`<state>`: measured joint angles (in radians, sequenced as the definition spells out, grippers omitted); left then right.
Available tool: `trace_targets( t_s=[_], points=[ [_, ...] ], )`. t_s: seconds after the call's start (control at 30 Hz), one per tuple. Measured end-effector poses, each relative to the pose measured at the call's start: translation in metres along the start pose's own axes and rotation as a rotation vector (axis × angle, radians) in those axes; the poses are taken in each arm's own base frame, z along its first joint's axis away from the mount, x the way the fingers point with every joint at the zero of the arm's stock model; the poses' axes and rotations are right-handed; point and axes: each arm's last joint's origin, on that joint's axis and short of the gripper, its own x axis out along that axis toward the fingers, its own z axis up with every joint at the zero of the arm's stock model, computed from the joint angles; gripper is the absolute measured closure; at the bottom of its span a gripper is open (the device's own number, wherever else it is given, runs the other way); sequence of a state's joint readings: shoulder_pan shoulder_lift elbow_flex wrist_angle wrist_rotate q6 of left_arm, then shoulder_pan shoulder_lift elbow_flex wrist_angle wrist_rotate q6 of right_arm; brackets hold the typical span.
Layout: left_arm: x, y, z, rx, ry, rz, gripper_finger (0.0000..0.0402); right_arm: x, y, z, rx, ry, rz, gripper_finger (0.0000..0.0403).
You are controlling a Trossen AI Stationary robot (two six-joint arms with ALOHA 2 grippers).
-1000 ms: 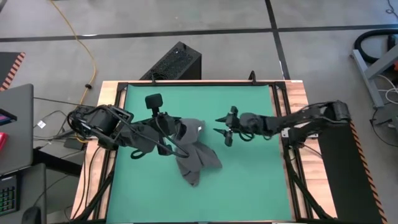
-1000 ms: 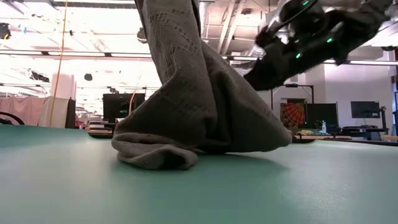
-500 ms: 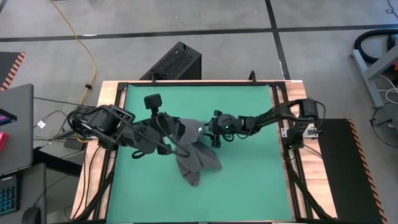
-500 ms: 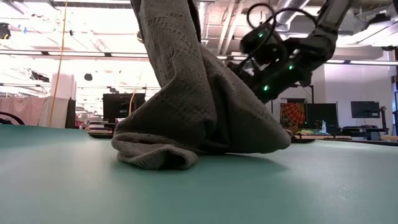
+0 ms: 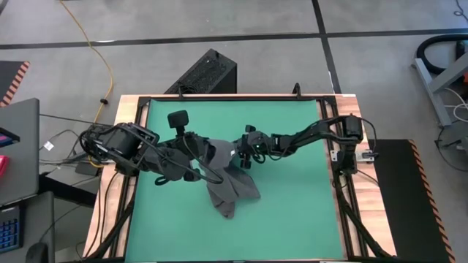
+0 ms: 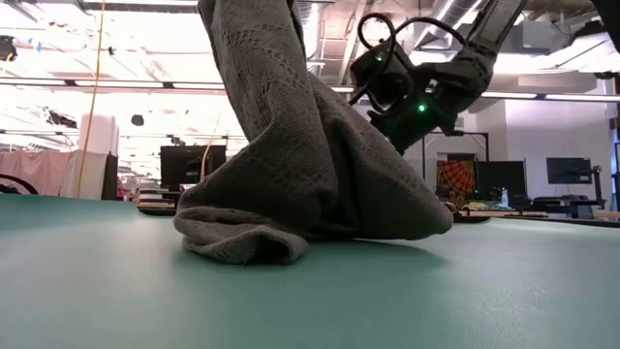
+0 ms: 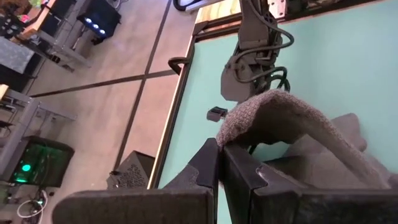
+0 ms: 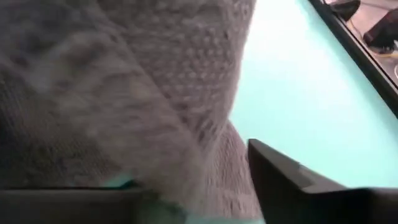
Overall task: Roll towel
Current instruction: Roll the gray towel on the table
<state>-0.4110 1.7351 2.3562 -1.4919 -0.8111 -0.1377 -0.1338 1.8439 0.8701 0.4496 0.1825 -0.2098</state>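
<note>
Towel (image 6: 310, 165) hangs from above frame, lower end bunched on the green mat (image 6: 436, 291) w/ a fold at left. Right gripper (image 6: 402, 97), green LEDs lit, sits against the cloth's upper right side, off the mat.

Towel (image 5: 232, 188) mid-mat (image 5: 292, 204) — left gripper (image 5: 199, 155) left; right gripper (image 5: 245, 155) right (touching).

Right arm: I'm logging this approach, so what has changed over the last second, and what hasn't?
The right tool has swept left across the green mat from open space to the towel, its fingers now open around the raised cloth beside the white tag. The left tool stays shut on the towel, holding one end lifted; the bunched lower part lies where it was.
</note>
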Motion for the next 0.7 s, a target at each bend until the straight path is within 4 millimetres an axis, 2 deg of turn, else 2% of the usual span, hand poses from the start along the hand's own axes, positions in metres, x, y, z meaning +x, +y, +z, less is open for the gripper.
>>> trace_targets(
  t_s=[0.1, 0.13, 0.23, 0.3, 0.4, 0.47, 0.57, 0.7],
  points=[
    [0.000, 0.000, 0.000, 0.003, 0.002, 0.008, 0.0401, -0.001, -0.005, 0.003, 0.001, 0.083, 0.025, 0.0357],
    [0.000, 0.000, 0.000, 0.003, 0.002, 0.012, 0.0401, 0.000, -0.005, 0.004, 0.004, 0.118, 0.054, 0.0378],
    [0.002, 0.003, 0.000, -0.009, 0.003, 0.049, 0.0401, -0.004, -0.008, 0.011, 0.016, 0.193, 0.075, 0.0392],
    [0.005, 0.007, 0.000, -0.037, 0.004, 0.085, 0.0401, -0.014, -0.009, 0.028, -0.004, 0.192, 0.043, 0.0394],
    [0.010, 0.013, 0.001, -0.075, 0.012, 0.118, 0.0401, -0.047, -0.014, 0.065, -0.077, 0.148, -0.050, 0.0394],
    [0.012, 0.016, 0.001, -0.081, 0.016, 0.139, 0.0402, -0.074, -0.022, 0.093, -0.109, 0.080, -0.092, 0.0394],
    [0.015, 0.020, 0.001, -0.066, 0.018, 0.184, 0.0402, -0.116, -0.037, 0.123, -0.101, 0.005, -0.139, 0.0394],
    [0.019, 0.026, 0.004, -0.032, 0.009, 0.241, 0.0402, -0.163, -0.057, 0.143, -0.071, -0.025, -0.247, 0.0394]
  ],
)
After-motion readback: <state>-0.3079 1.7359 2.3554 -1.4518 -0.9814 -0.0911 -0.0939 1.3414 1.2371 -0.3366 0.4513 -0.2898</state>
